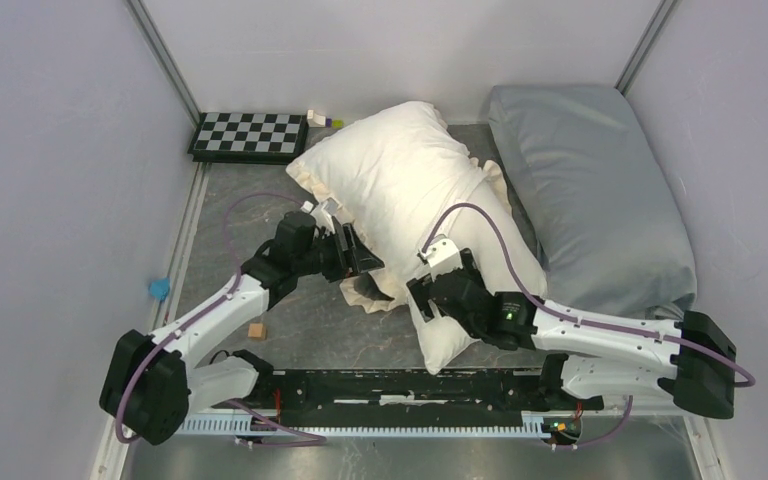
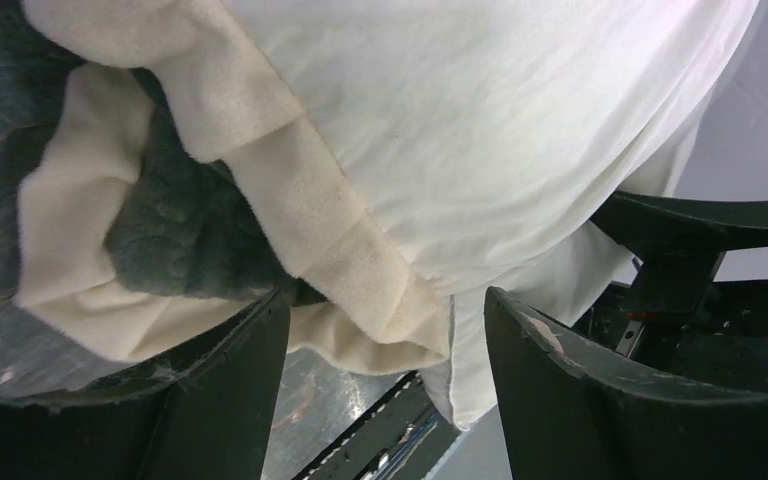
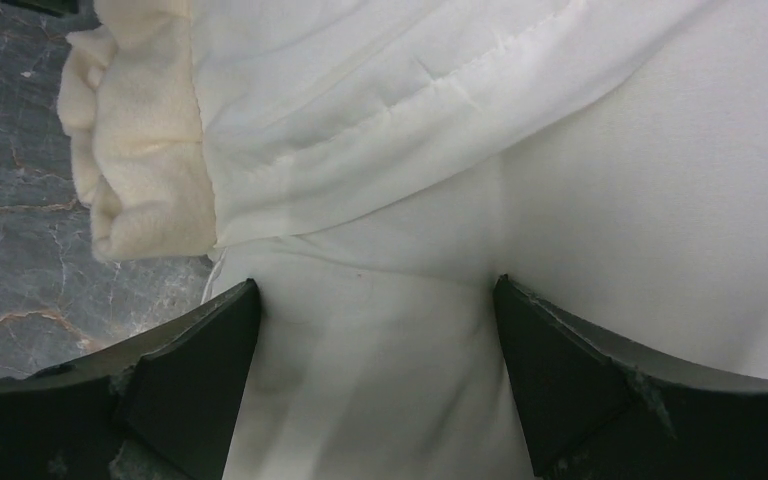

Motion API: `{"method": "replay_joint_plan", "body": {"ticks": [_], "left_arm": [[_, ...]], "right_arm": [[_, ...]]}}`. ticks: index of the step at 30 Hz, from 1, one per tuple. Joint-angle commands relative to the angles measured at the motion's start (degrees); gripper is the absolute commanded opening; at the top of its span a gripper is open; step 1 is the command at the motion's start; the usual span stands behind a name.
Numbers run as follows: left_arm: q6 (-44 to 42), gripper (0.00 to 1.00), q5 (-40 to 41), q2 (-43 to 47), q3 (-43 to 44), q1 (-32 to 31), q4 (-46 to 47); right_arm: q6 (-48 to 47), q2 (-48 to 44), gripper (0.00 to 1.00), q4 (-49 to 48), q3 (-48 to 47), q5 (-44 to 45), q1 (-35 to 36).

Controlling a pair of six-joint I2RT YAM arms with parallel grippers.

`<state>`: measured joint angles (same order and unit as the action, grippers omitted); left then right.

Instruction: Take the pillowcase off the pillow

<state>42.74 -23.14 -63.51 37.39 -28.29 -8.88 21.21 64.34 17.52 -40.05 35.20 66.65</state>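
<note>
With both open and empty, my left tool at the pillowcase hem, my right tool astride the pillow at its bare 6 o'clock end, I risk pinching pillow along with hem

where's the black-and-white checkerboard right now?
Top external view: the flat black-and-white checkerboard lies at the far left corner of the grey marbled table, just left of the frilled cream fabric pillowcase.

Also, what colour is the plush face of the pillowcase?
Dark grey, beside the cream fabric of the pillowcase; the left wrist view shows it best.
</note>
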Motion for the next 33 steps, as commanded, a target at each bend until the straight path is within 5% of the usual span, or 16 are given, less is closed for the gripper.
{"method": "replay_joint_plan", "body": {"ticks": [1, 9, 12, 16, 18, 23, 33], "left_arm": [[7.98, 0.74, -4.84, -3.05, -3.28, 0.52, 14.66], [12.54, 0.71, -3.04, -9.38, -5.85, 0.69, 23.51], [13.86, 0.64, -2.37, -10.9, -6.89, 0.85, 26.93], [14.12, 0.22, -2.25, -11.95, -6.63, 2.73, 28.48], [14.21, 0.11, -2.42, -11.43, -6.63, 5.09, 28.38], [12.76, 0.03, -2.97, -9.06, -5.43, 10.75, 25.51], [16.58, 0.02, 4.04, -3.12, -11.66, 24.96, 26.44]], "right_arm": [[1.39, -2.73, 0.86, 2.63, 5.47, 1.06, -0.29], [-0.13, -9.03, 0.02, 0.36, 8.76, 1.66, -0.3], [-0.8, -9.83, 0.0, 0.64, 8.76, 0.93, -0.3], [-0.19, -11.2, 0.0, 1.31, 8.94, 1.46, -0.25], [0.39, -12.18, 0.0, 2.17, 8.94, 2.54, -0.3], [1.18, -15.29, 0.0, 4.78, 8.77, 4.83, -0.29], [8.92, -30.43, 0.0, 20.76, 3.32, 21.53, -0.32]]}}
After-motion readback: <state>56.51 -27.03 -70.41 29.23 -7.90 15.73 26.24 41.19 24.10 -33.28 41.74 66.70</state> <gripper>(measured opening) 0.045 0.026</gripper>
